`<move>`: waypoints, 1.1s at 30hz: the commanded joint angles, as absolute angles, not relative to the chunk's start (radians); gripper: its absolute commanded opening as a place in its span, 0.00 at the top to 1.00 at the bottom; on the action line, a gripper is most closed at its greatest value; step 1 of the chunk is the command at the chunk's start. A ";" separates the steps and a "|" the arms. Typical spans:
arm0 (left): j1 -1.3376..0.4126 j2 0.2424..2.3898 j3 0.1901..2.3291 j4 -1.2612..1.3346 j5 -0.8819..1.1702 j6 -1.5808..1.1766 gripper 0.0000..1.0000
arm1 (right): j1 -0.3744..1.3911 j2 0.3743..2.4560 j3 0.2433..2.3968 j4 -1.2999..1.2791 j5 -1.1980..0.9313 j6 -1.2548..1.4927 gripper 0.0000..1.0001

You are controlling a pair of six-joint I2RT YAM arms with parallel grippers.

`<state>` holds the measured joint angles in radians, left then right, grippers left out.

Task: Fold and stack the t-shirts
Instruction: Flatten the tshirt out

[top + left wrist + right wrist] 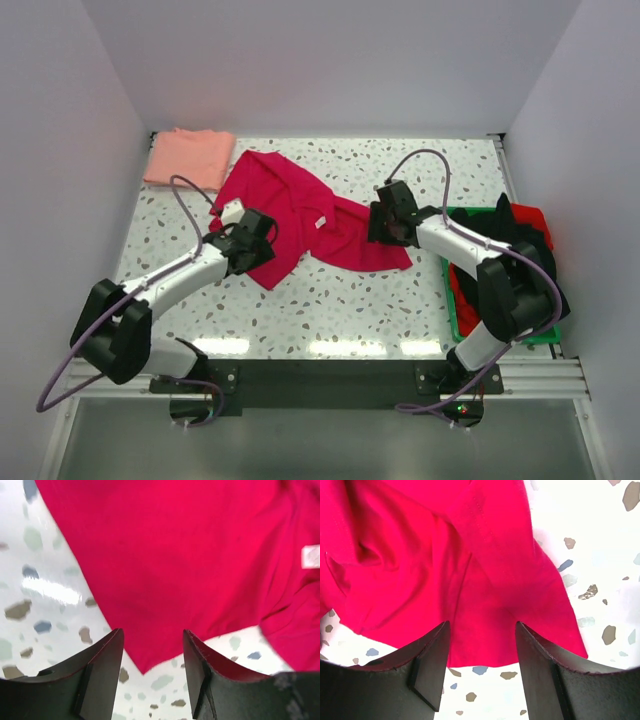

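So, red t-shirt [290,200] rumpled in middle of table [350,300], pink t-shirt [188,157] lying folded at far-left corner. Left gripper [152,640] jaws apart over near cloth corner. Right gripper [482,630] jaws apart over opposite edge, nothing clamped. Tip imo: pinch one layer each side, pull taut before folding. Sleeves hard to pick out in bunching. Green tray [453,310] contents half hidden behind right arm.

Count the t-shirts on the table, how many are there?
2. A crimson-red t-shirt lies crumpled in the middle of the table; a folded salmon-pink t-shirt sits at its far left corner. Piled clothes in the green tray on the right may hide more.
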<state>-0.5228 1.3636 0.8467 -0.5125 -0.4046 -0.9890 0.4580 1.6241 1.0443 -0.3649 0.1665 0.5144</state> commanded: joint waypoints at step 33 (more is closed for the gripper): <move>-0.714 1.569 0.796 -0.514 -0.552 -1.049 0.74 | 0.462 1.648 1.065 -0.342 0.150 0.500 0.41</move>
